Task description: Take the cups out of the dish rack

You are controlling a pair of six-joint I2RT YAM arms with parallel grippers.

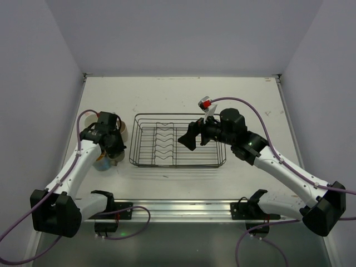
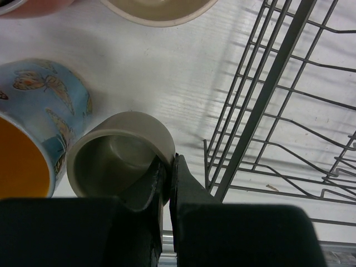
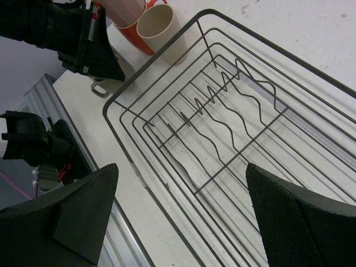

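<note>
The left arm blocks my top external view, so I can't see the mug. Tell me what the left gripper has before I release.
Observer: In the left wrist view, the left gripper is shut on the rim of the olive-grey mug, one finger inside and one outside.
Operator: Report where that mug is.
Observer: It is upright beside the dish rack, outside its wires, next to the light blue mug.
Operator: Locate the others.
Observer: In the right wrist view, the beige mug and the orange mug stand side by side just outside a corner of the rack.
</note>
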